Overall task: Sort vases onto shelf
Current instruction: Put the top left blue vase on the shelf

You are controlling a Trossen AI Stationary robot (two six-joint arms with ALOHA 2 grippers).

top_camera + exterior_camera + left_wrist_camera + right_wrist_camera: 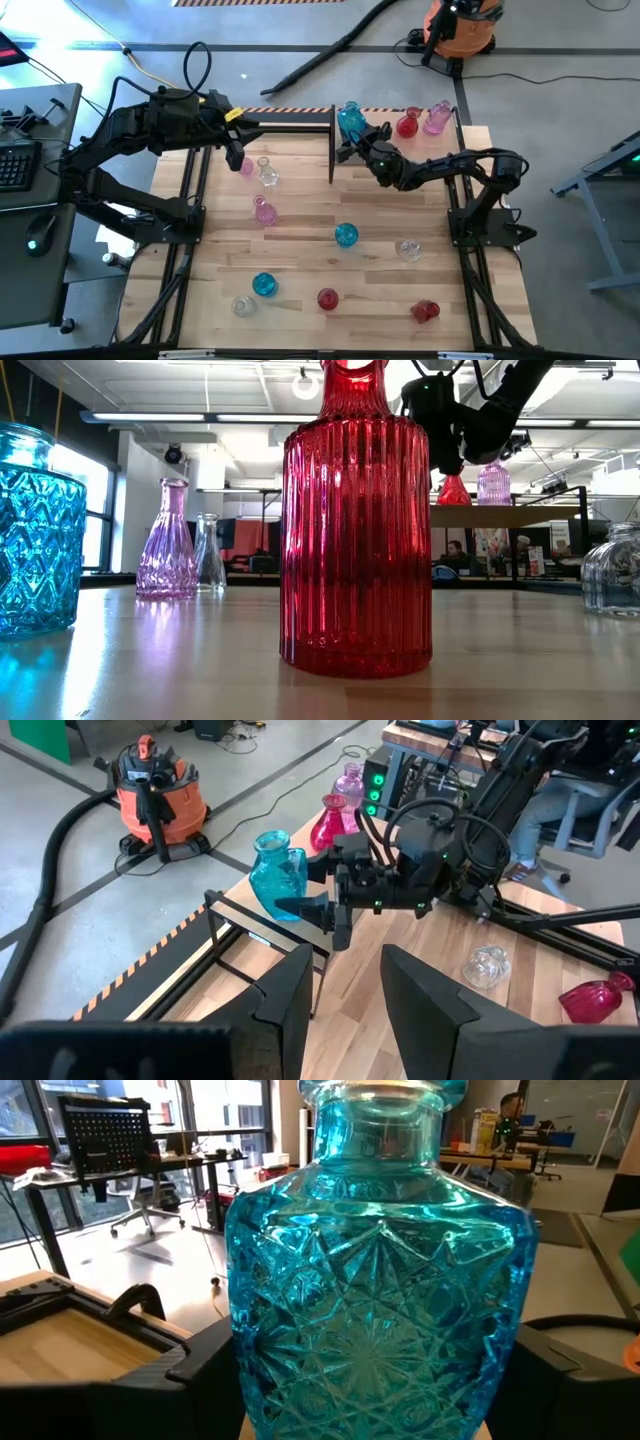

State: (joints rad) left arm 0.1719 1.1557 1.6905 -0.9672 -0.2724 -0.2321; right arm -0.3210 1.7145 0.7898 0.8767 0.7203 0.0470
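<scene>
My right gripper (pixel 353 134) is opening around a blue cut-glass vase (pixel 277 875) at the left end of the shelf (pixel 500 515). A red vase (pixel 406 125) and a pink vase (pixel 437 118) stand on that shelf. My left gripper (pixel 345 1000) hangs open over the table's far left part, well above a pink vase (pixel 245 165) and touching nothing. Several more vases stand on the table: clear (pixel 268 176), pink (pixel 264 210), blue (pixel 346 235). My right gripper is around the blue vase's body (pixel 375 1310), one finger (pixel 308 907) on each side, at about mid-height. The fingers come in roughly level, from the table's right. The vase sits nearly upright. Whether its base stands on the shelf, I cannot tell.
A bare black open frame (pixel 290 122) stands left of the shelf at the far edge. Near the table's near edge are vases in blue (pixel 264 285), clear (pixel 243 305), red (pixel 327 298) and red (pixel 425 311), the last lying on its side, and one clear vase (pixel 408 248) toward the right.
</scene>
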